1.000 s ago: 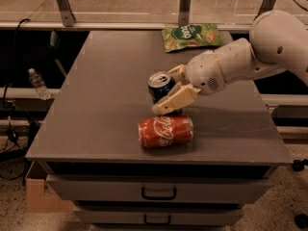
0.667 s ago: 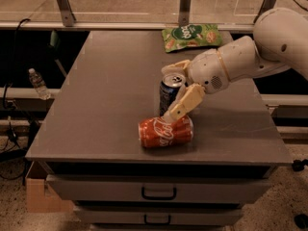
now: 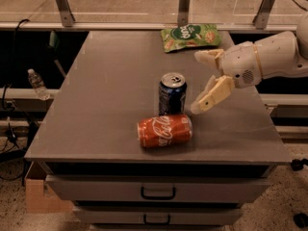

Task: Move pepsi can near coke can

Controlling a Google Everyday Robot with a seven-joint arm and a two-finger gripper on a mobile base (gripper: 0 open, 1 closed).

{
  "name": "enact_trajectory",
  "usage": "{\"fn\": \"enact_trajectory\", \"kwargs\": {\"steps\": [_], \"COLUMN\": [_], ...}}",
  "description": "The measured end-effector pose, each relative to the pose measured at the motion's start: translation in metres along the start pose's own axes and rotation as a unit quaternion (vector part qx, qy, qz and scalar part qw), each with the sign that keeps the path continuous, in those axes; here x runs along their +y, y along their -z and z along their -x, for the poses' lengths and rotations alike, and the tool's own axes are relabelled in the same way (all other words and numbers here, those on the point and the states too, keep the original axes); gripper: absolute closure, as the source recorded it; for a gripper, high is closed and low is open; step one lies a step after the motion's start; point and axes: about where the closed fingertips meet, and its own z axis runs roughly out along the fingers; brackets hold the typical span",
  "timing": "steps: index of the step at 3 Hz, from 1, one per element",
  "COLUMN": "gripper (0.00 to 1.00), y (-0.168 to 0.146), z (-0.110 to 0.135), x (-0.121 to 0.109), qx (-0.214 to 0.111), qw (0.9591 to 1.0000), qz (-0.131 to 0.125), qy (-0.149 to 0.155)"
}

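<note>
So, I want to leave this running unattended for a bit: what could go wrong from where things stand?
The open gripper hangs just right of the upright pepsi can, so a sideways swing could topple it. The coke can lies on its side near the front edge of the table; a bump from a falling can might roll it off.

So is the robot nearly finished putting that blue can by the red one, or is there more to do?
It looks essentially done: the pepsi can stands upright right behind the coke can, which lies on its side. Nothing is in hand; the gripper hangs open and empty just beside the pepsi can. What's left is probably only backing the gripper away.
</note>
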Motion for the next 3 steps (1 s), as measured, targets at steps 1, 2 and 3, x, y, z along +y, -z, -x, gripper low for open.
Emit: {"fn": "enact_trajectory", "kwargs": {"steps": [1, 2, 3], "gripper": [0.00, 0.00, 0.00], "y": [0.060, 0.138, 0.155], "z": [0.004, 0.027, 0.029], "x": [-0.016, -0.028, -0.030], "qx": [-0.034, -0.076, -0.083], "qw": [0.9964, 0.9815, 0.9775], "qz": [-0.077, -0.173, -0.192], "qy": [0.006, 0.028, 0.031]}}
